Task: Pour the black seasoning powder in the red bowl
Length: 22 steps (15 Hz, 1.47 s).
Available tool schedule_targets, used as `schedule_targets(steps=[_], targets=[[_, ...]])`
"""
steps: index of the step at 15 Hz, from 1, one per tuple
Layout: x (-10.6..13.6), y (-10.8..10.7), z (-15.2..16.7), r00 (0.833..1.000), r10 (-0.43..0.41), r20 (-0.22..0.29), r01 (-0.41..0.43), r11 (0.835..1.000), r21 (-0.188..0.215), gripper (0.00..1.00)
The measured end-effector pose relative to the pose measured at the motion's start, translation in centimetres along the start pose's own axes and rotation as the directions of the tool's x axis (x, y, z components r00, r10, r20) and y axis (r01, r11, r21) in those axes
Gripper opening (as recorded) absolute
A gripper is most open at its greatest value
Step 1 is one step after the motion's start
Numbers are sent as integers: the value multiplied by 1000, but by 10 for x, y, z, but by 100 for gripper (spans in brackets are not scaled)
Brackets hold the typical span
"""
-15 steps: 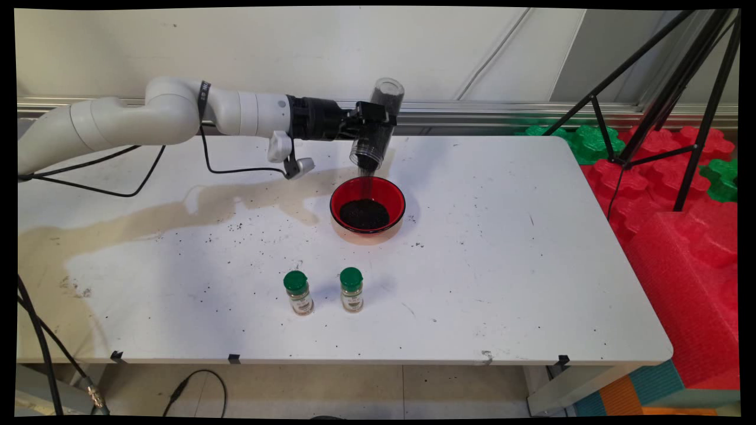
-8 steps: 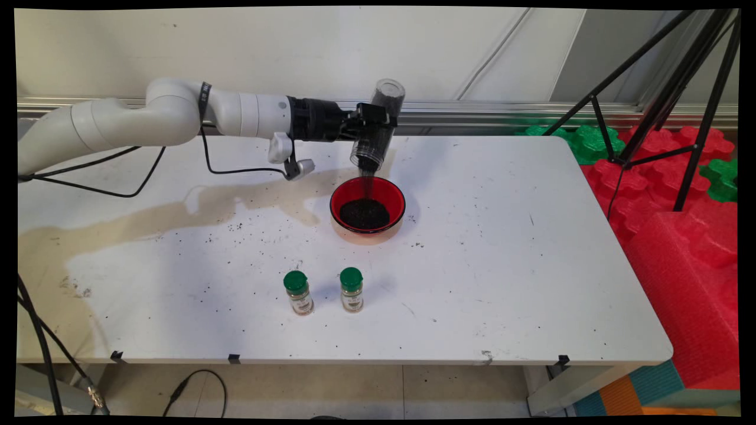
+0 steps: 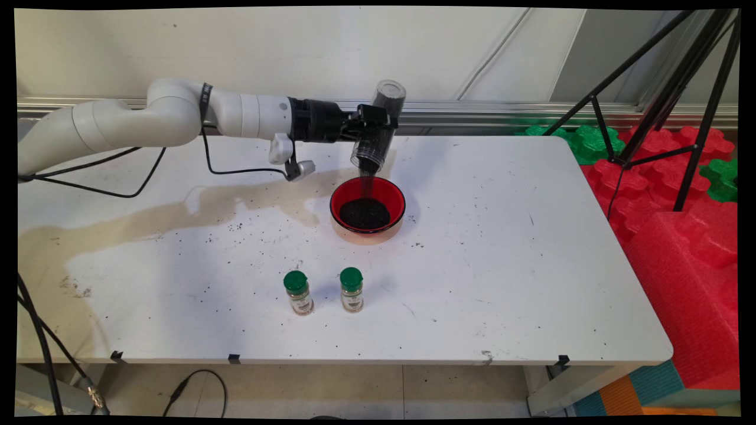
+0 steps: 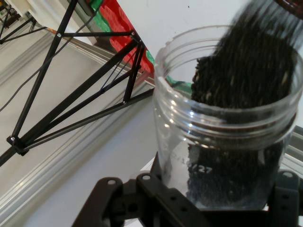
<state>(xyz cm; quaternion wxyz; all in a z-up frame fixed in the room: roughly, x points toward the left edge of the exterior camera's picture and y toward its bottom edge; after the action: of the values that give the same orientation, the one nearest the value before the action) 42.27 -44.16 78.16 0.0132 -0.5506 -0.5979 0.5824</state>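
My gripper (image 3: 375,125) is shut on a clear plastic jar (image 3: 378,127) that is tipped mouth-down above a red bowl (image 3: 394,190). A thin stream of dark grains (image 3: 367,186) falls from the jar's mouth onto the dark heap (image 3: 364,213) in the bowl. The hand view shows the jar (image 4: 222,142) close up between my fingers, with dark grains (image 4: 251,75) sliding out over its threaded rim.
Two small spice jars with green lids (image 3: 298,292) (image 3: 352,289) stand side by side nearer the front edge. Dark grains are scattered over the white table (image 3: 502,265). A black tripod (image 3: 667,88) and red and green foam blocks (image 3: 679,224) stand to the right.
The jar has tipped very slightly further and the grains keep streaming into the bowl. The arm has hardly moved.
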Motion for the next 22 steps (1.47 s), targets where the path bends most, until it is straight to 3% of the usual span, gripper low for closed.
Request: schedule_targets(steps=[22], targets=[[3, 2, 4, 1000, 27, -6, -27, 1000, -7, 0]])
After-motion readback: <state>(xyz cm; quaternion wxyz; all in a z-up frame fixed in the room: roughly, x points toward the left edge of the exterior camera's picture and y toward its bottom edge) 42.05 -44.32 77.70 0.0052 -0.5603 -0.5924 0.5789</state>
